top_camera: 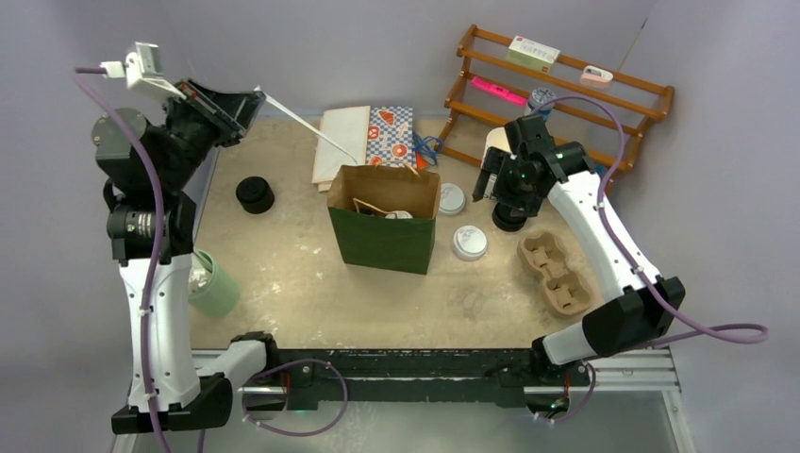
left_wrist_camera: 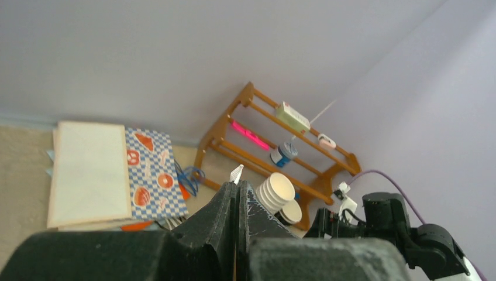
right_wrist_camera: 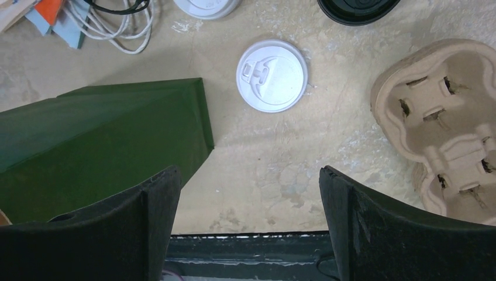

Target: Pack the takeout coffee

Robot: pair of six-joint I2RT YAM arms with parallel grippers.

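- Our right gripper (right_wrist_camera: 248, 175) hangs wide open and empty over the table, between the green bag (top_camera: 382, 243) and the pulp cup tray (top_camera: 555, 274).
- Our left gripper (left_wrist_camera: 237, 190) is raised at the far left, pinched on a thin white stick (top_camera: 311, 127).
- The coffee cup (top_camera: 397, 214) seems to stand inside the bag. Only a white bit shows, probably its lid.
- We judge it light, thin-walled and easily crushed, so we would grip the body gently, below the lid.

On the scuffed beige table (right_wrist_camera: 281, 170), a white lid (right_wrist_camera: 272, 75) lies ahead of the right gripper (right_wrist_camera: 250, 175), between its fingers (right_wrist_camera: 374, 228); green bag (right_wrist_camera: 99, 140) and pulp carrier (right_wrist_camera: 438, 117) flank them.
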